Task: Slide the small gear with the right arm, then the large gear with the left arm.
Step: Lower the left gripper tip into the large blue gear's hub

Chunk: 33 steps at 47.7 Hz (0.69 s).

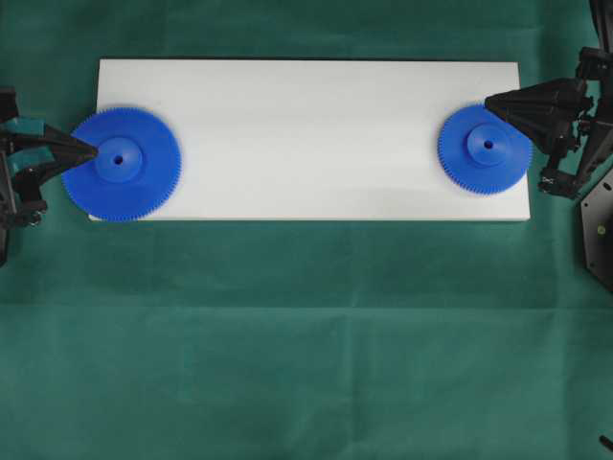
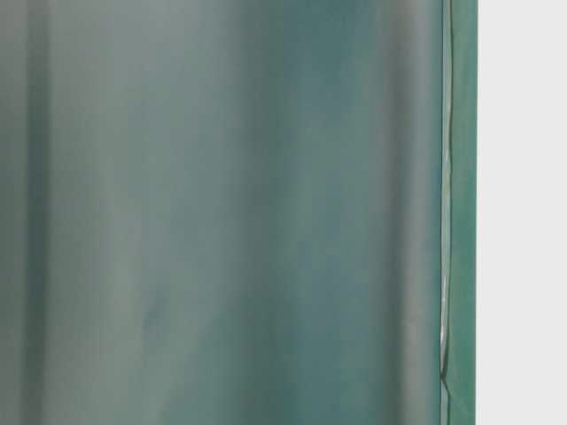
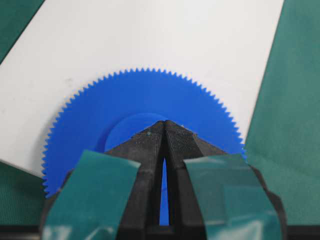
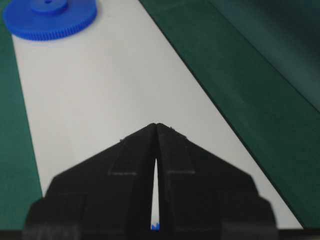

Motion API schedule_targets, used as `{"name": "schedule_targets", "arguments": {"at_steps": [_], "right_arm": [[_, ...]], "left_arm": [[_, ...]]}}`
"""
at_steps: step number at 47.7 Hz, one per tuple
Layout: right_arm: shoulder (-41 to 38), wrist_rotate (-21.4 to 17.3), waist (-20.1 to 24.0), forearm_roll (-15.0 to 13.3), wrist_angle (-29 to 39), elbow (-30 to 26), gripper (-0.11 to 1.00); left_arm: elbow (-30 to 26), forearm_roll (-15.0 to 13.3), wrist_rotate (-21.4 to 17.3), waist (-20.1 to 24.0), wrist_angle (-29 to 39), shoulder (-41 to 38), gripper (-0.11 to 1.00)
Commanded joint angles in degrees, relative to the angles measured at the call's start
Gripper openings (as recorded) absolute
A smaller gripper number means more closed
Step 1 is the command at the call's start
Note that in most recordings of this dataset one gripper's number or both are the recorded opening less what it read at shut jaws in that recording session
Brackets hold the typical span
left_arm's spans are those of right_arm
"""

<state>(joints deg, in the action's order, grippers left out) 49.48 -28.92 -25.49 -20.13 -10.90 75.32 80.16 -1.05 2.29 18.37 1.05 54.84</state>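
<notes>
Overhead view: closed-jawed left gripper (image 1: pixel 93 149) rests over the large gear (image 1: pixel 122 164), part-open right gripper (image 1: pixel 489 100) over the small gear (image 1: pixel 486 149), on a white board (image 1: pixel 306 125).

Right claw (image 4: pixel 156 125) hides the small gear (image 4: pixel 155 226); perhaps one blue sliver shows.
</notes>
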Motion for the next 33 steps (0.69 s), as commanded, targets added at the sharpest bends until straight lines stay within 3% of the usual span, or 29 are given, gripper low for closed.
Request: {"name": "schedule_targets", "arguments": {"at_steps": [1, 17, 33], "right_arm": [[-0.5, 0.1, 0.0, -0.1, -0.5, -1.5, 0.50], [-1.1, -0.3, 0.4, -0.1, -0.6, -1.6, 0.50], [-1.1, -0.3, 1.3, -0.1, -0.6, -1.5, 0.50]], "left_arm": [[-0.9, -0.1, -0.1, 0.9, -0.8, -0.8, 0.00], [-6.2, 0.0, -0.4, 0.9, 1.6, -18.2, 0.00], [-7.9, 0.1, -0.5, 0.9, 4.4, -20.7, 0.00]]}}
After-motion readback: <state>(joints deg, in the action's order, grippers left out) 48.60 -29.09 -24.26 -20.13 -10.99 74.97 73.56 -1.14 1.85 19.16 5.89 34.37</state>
